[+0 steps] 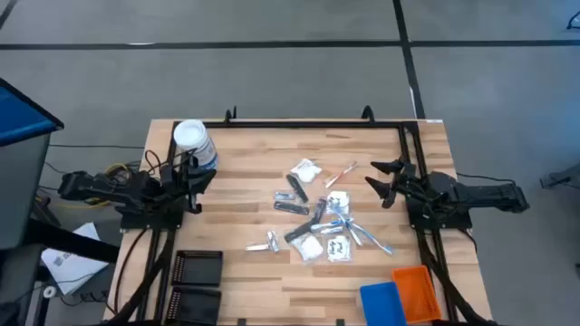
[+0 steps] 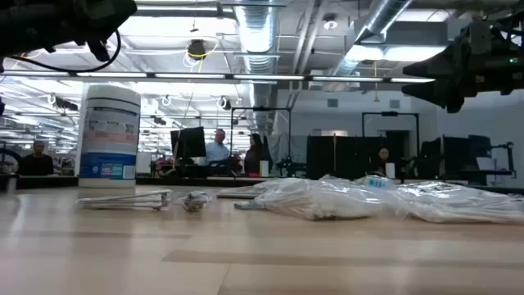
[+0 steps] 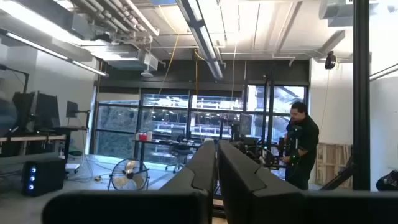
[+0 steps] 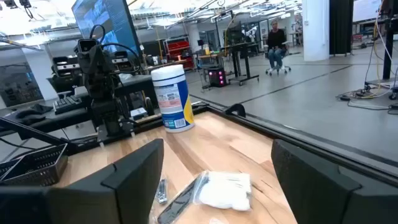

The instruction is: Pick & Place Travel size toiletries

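Note:
The travel size toiletries (image 1: 317, 217) lie in a loose heap on the middle of the wooden table: white sachets (image 1: 305, 170), dark sticks (image 1: 294, 187), a red-pink toothbrush (image 1: 342, 175), a blue one (image 1: 349, 226) and a silvery piece (image 1: 267, 242). My right gripper (image 1: 372, 174) hovers open just right of the heap, above the table. In its wrist view a white sachet (image 4: 227, 190) and a dark stick (image 4: 180, 202) lie ahead of the spread fingers (image 4: 134, 174). My left gripper (image 1: 204, 177) waits shut at the table's left side; its fingers (image 3: 205, 168) point level into the room.
A big white-lidded round jar (image 1: 192, 140) stands at the far left, next to my left gripper. Black trays (image 1: 195, 276) sit at the near left. A blue tray (image 1: 381, 299) and an orange tray (image 1: 417, 290) sit at the near right. People are in the room behind.

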